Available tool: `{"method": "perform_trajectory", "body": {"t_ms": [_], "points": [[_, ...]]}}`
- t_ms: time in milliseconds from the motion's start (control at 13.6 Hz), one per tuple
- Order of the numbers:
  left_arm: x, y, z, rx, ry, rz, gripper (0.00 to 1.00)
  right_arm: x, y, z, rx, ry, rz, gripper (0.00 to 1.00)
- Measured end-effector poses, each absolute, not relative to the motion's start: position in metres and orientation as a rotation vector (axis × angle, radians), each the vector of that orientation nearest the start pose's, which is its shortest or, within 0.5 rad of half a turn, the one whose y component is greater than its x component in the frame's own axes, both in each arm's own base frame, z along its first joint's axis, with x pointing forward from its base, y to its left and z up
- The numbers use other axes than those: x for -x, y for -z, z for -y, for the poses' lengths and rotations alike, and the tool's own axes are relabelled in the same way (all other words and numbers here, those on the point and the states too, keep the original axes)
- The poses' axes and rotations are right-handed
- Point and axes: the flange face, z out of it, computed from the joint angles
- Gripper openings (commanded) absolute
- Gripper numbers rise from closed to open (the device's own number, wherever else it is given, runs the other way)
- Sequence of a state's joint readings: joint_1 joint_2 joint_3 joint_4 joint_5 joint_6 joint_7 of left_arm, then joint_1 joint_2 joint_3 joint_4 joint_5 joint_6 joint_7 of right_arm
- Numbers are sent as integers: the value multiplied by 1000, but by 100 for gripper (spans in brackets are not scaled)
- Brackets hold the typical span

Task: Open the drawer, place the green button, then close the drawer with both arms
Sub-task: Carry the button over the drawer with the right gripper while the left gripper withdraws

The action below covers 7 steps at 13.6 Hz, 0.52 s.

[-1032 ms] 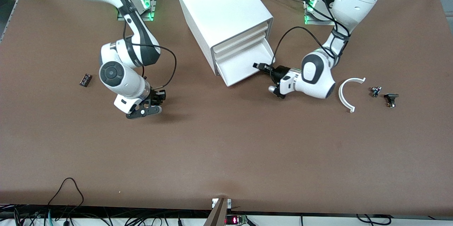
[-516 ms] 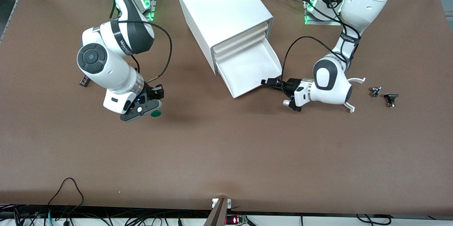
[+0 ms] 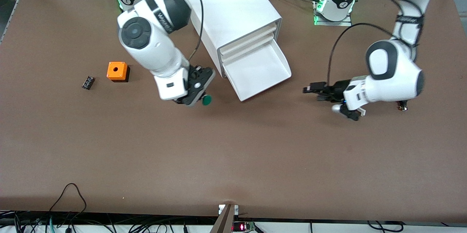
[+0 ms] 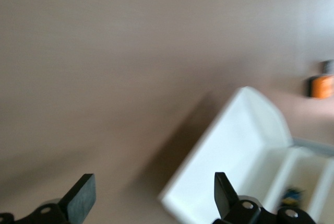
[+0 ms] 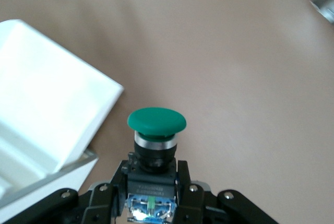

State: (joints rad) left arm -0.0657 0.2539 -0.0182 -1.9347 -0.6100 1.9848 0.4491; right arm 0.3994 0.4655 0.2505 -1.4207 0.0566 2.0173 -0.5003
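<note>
The white cabinet (image 3: 230, 10) stands at the table's middle, near the bases. Its lowest drawer (image 3: 255, 69) is pulled out and shows empty. My right gripper (image 3: 200, 96) is shut on the button (image 3: 207, 99) and holds it in the air over the table beside the drawer's front corner, toward the right arm's end. In the right wrist view the green cap (image 5: 156, 120) sticks out past the gripper (image 5: 154, 182), with the drawer (image 5: 47, 104) beside it. My left gripper (image 3: 309, 89) is open and empty, apart from the drawer, toward the left arm's end. The left wrist view shows its gripper (image 4: 151, 198) with the drawer (image 4: 245, 151) past it.
An orange box with a hole (image 3: 117, 71) and a small black part (image 3: 88, 82) lie toward the right arm's end. A small dark part (image 3: 402, 107) peeks out under the left arm's wrist. The two upper drawers are shut.
The left gripper pulled the drawer farther out, let go and drew back toward the left arm's end. The right gripper rose with the button and moved to the drawer, uncovering the orange box.
</note>
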Motion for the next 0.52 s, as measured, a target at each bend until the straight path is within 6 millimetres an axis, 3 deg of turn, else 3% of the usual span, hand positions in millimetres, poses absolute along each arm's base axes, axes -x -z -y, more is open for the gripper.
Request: {"method": "perform_trajectory", "body": {"t_ms": [221,516], "points": [[-571,-428,28,-2803,95,400,100,-553,-455,-459,2303,244,1856,29],[-555,-511,4,-3042,124,345,100,-517,-441,-516,2066,252,2159,29]]}}
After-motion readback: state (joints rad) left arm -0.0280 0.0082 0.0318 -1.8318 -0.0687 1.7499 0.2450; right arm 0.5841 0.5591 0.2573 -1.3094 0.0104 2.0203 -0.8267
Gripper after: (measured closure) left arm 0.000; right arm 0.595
